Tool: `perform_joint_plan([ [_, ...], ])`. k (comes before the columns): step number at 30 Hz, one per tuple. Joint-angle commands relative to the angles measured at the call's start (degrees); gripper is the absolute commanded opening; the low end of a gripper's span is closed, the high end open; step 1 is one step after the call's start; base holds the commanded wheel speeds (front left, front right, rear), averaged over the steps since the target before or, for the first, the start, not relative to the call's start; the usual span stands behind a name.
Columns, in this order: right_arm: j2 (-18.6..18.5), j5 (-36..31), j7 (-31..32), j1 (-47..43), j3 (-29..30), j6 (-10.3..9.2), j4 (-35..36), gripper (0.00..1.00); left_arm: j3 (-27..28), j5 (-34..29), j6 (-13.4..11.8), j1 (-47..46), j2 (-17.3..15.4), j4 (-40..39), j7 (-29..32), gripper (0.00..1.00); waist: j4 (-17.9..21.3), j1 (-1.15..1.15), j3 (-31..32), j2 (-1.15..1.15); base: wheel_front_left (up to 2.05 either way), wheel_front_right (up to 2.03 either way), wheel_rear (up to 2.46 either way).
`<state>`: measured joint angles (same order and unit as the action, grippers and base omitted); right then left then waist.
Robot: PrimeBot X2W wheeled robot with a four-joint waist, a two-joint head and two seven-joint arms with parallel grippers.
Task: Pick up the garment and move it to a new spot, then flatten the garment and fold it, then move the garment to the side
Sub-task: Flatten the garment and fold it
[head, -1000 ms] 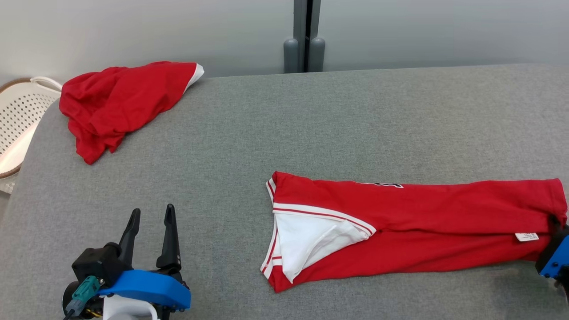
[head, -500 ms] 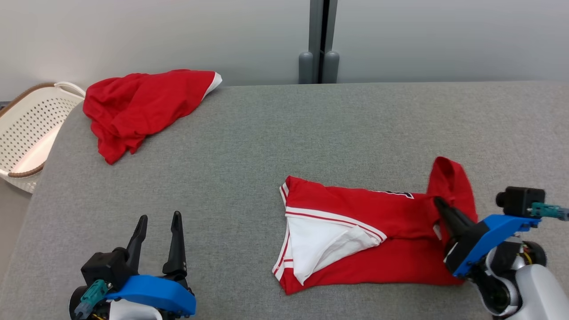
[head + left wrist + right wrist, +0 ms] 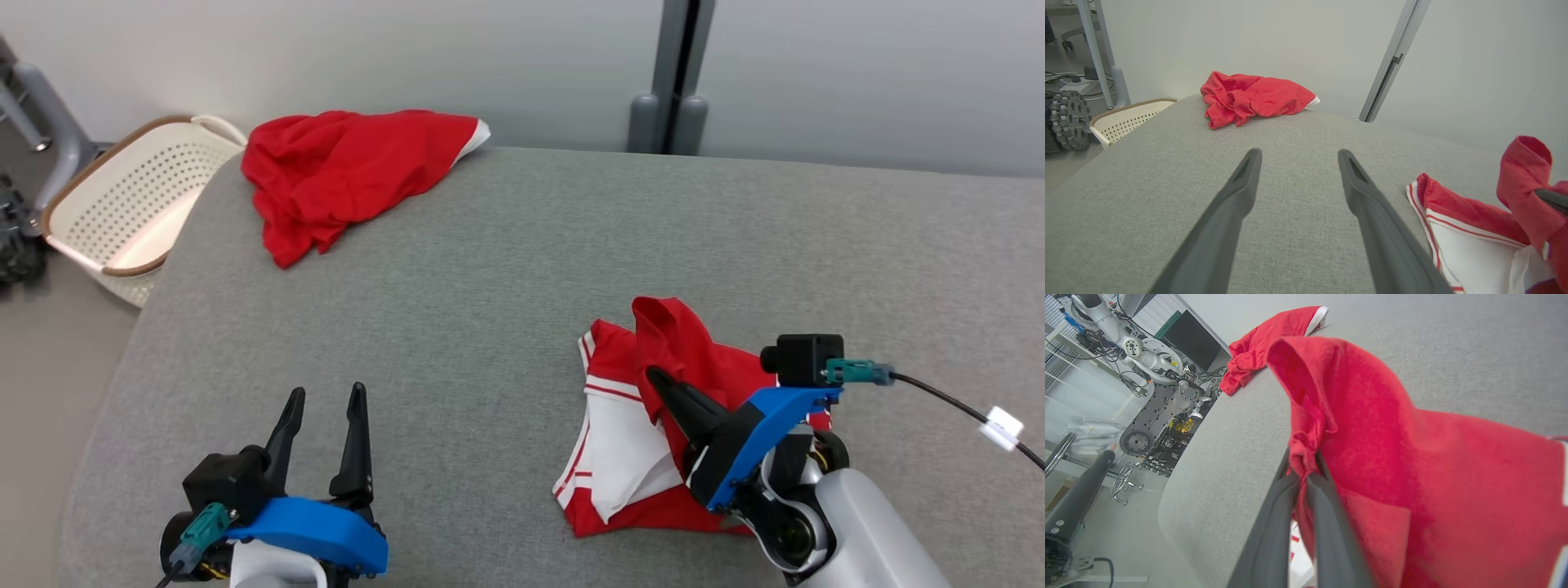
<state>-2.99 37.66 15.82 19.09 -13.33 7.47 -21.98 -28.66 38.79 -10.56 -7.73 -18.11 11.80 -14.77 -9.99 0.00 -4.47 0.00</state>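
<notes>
Garment (image 3: 620, 433), a red shirt with white trim, lies partly folded on the grey padded table (image 3: 490, 286), directly under and around the right gripper (image 3: 653, 376). That gripper's two dark fingers are closed tight on a bunched fold of the red cloth. The pinched part stands up off the table, arching past the fingertips and hanging down on their far side. The rest of the garment rests flat below the fingers, its white inner panel and striped edge showing just to the gripper's left. In the right wrist view the fingers (image 3: 1269, 539) meet with red cloth squeezed between them, and the cloth drapes over to their right.

The left gripper (image 3: 326, 392) hangs over bare table, well apart from the garment, which lies off to its right. Its fingers (image 3: 1224, 212) are spread wide with nothing between them. Far ahead of them, at the table's far edge, a second red shirt (image 3: 351, 171) sits in a crumpled heap. Past the table's side, ahead and to the left of the left gripper, a white perforated basket (image 3: 106, 204) stands on the floor.
</notes>
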Motion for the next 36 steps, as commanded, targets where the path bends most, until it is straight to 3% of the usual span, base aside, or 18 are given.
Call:
perform_joint_plan([
  [1, 0.1, 1.4, -0.9, 1.4, -1.0, 0.05, -1.5, 0.00, -0.3, -0.3, 0.3, -1.3, 0.3, 0.4, -0.1, 1.00, -1.5, 0.00, -0.9, 0.00, 0.00, 0.00, 0.00],
  [5, 0.0, 3.7, -2.9, 3.7, -3.4, 0.05, -6.4, 0.00, -0.6, -0.6, 0.7, -2.2, 1.2, 1.4, -0.2, 1.00, -3.0, 0.00, -1.6, 0.00, 0.00, 0.00, 0.00],
  [6, 0.0, 3.6, -3.4, 4.3, -3.8, 0.05, -7.9, 0.11, -0.6, -0.6, 0.8, -2.4, 1.4, 1.6, -0.2, 1.00, -3.2, 0.00, -1.7, 0.00, 0.00, 0.00, 0.00],
  [7, 0.1, 3.6, -4.2, 4.8, -4.3, 0.05, -9.3, 0.38, -0.6, -0.7, 0.9, -2.5, 1.6, 1.9, -0.3, 1.00, -3.4, 0.00, -1.8, 0.00, 0.00, 0.00, 0.00],
  [8, 0.1, 3.9, -4.8, 5.3, -4.8, 0.05, -10.4, 0.82, -0.5, -0.7, 1.0, -2.7, 1.7, 2.1, -0.3, 1.00, -3.5, 0.00, -1.8, 0.00, 0.00, 0.00, 0.00],
  [9, 0.1, 4.6, -5.3, 5.8, -5.3, 0.05, -11.4, 1.00, -0.4, -0.8, 1.0, -2.8, 1.8, 2.3, -0.3, 1.00, -3.5, 0.00, -1.8, 0.00, 0.00, 0.00, 0.00],
  [19, 0.0, 6.5, -12.5, 7.2, -8.5, 0.05, -12.4, 1.00, 0.7, -1.5, 1.4, -2.3, 2.6, 3.2, -0.5, 1.00, -0.6, 0.00, -1.2, 0.00, 0.00, 0.00, 0.00],
  [26, -2.5, -4.2, -19.7, 4.8, -3.5, 0.04, -10.0, 1.00, 1.1, -1.9, 1.7, -1.8, 2.6, 3.1, -0.5, 1.00, 1.8, 0.00, -0.9, 0.00, 0.00, 0.00, 0.00],
  [33, -3.8, -13.1, -21.1, 1.5, -0.9, 0.04, -6.9, 1.00, 1.1, -2.1, 1.9, -2.1, 2.8, 3.0, -0.5, 1.00, 2.4, 0.00, -1.2, 0.00, 0.00, 0.00, 0.00],
  [34, -4.0, -14.5, -21.0, 0.8, -1.2, 0.04, -6.6, 0.87, 1.0, -2.1, 1.9, -2.2, 2.8, 3.0, -0.5, 1.00, 2.3, 0.00, -1.2, 0.00, 0.00, 0.00, 0.00],
  [35, -4.2, -16.0, -20.7, 0.1, -1.5, 0.04, -6.4, 0.48, 1.0, -2.1, 1.9, -2.2, 2.8, 3.1, -0.5, 1.00, 2.2, 0.00, -1.3, 0.00, 0.00, 0.00, 0.00],
  [36, -4.3, -17.2, -20.3, -0.6, -1.9, 0.04, -6.4, 0.37, 0.9, -2.1, 2.0, -2.3, 2.8, 3.2, -0.5, 1.00, 2.0, 0.00, -1.4, 0.00, 0.00, 0.00, 0.00],
])
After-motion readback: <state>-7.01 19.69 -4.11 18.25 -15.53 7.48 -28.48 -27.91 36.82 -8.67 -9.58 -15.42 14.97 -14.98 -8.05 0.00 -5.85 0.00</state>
